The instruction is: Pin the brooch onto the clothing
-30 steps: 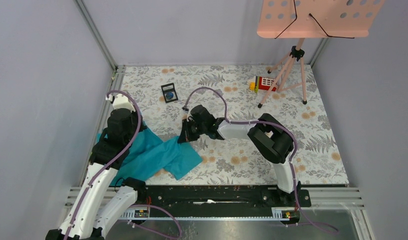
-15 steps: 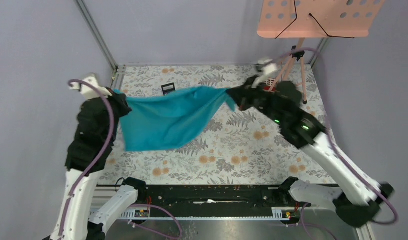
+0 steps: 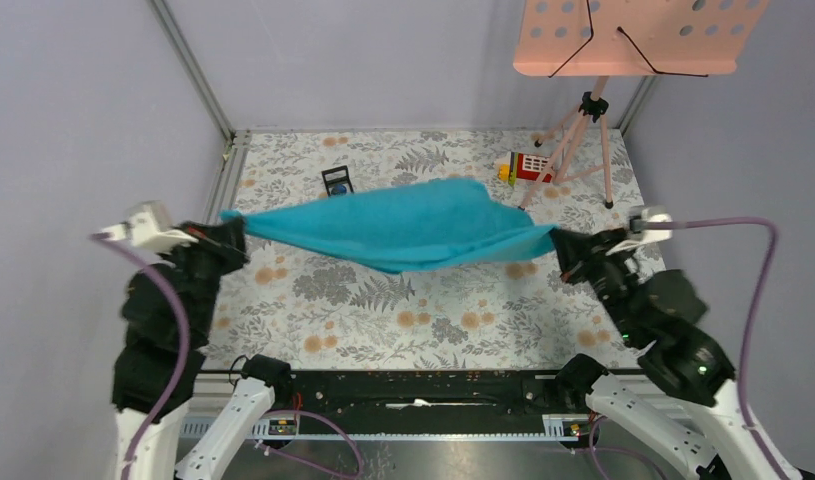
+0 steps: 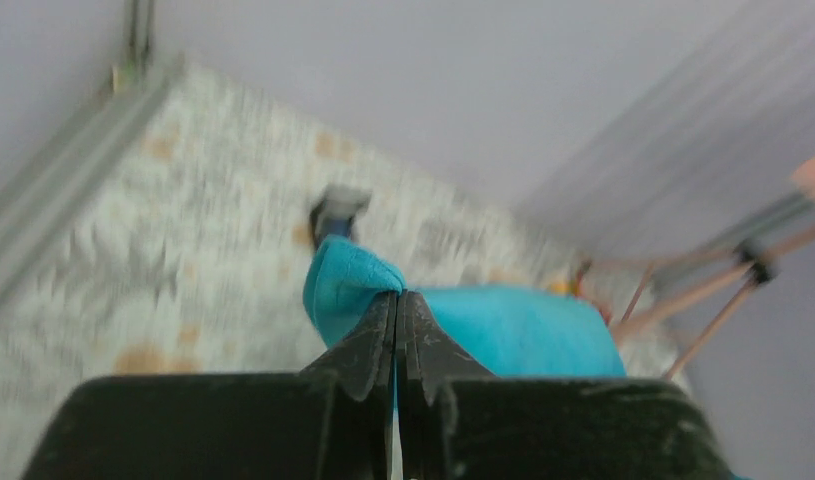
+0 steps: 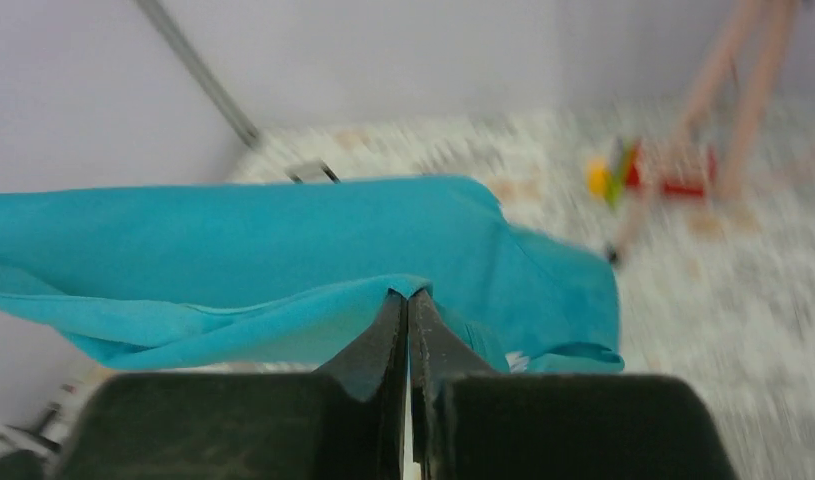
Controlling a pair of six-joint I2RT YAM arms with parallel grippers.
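Note:
The clothing (image 3: 413, 225), a teal T-shirt, hangs stretched in the air between both grippers, sagging over the middle of the table. My left gripper (image 3: 233, 226) is shut on its left end, and the left wrist view shows the pinched cloth (image 4: 348, 285) bunched at the tips of that gripper (image 4: 396, 293). My right gripper (image 3: 560, 240) is shut on the right end; a fold of the shirt (image 5: 283, 230) sits at this gripper's tips (image 5: 408, 292), with the white neck label (image 5: 515, 359) beside them. The brooch (image 3: 335, 190) shows as a small blue dot on a black square stand (image 3: 338, 181) just behind the shirt's far edge.
A pink music stand (image 3: 628, 40) on a tripod (image 3: 583, 150) rises at the back right. A red and yellow toy (image 3: 523, 165) lies by its legs. Grey walls close in the floral table (image 3: 433, 310) on three sides, and a metal rail (image 3: 433, 385) runs along the near edge.
The shirt went from a heap at the table's left to hanging stretched in the air. The left arm rose and swung out left. The right arm pulled its end far right.

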